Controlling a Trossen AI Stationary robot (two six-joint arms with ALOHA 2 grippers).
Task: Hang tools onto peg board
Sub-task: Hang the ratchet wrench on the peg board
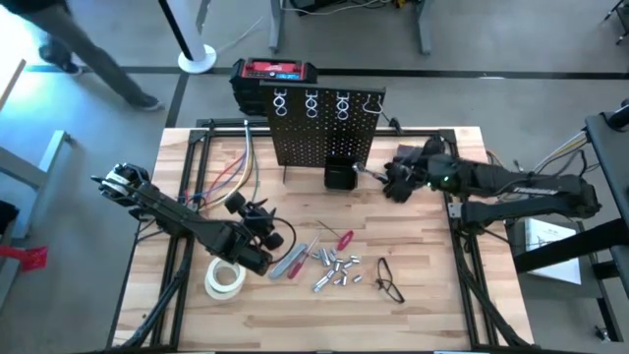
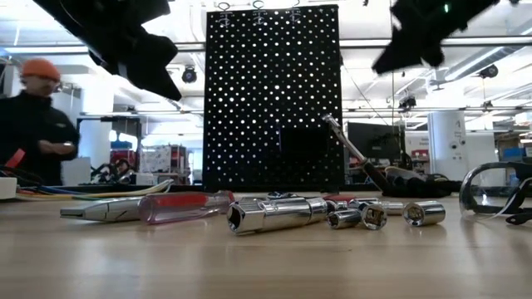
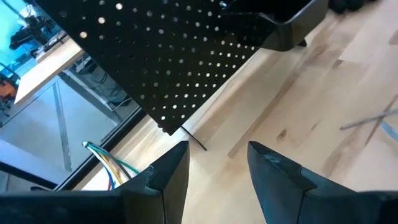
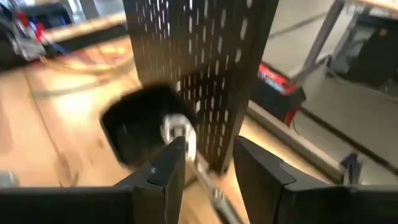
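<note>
Right gripper (image 4: pixel 208 165) beside small black bin (image 1: pixel 340 177) at foot of peg board (image 1: pixel 324 128); jaws apart, long grey ratchet (image 2: pixel 353 149) leaning with its head against the bin. Left gripper (image 3: pixel 217 165) above table (image 1: pixel 432 305), jaws apart, empty. Remaining tools (image 1: pixel 329 264) lie mid-table

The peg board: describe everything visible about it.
The peg board is an upright black panel, metal by its look, pierced with even rows of small holes. Silvery ring hooks line its top edge; nothing hangs from them. A small black bin sits at its foot on the front side, with a long grey ratchet tool leaning against it. The board stands at the wooden table's far edge, a red-and-black box behind it. The right gripper is just beside the bin.
</note>
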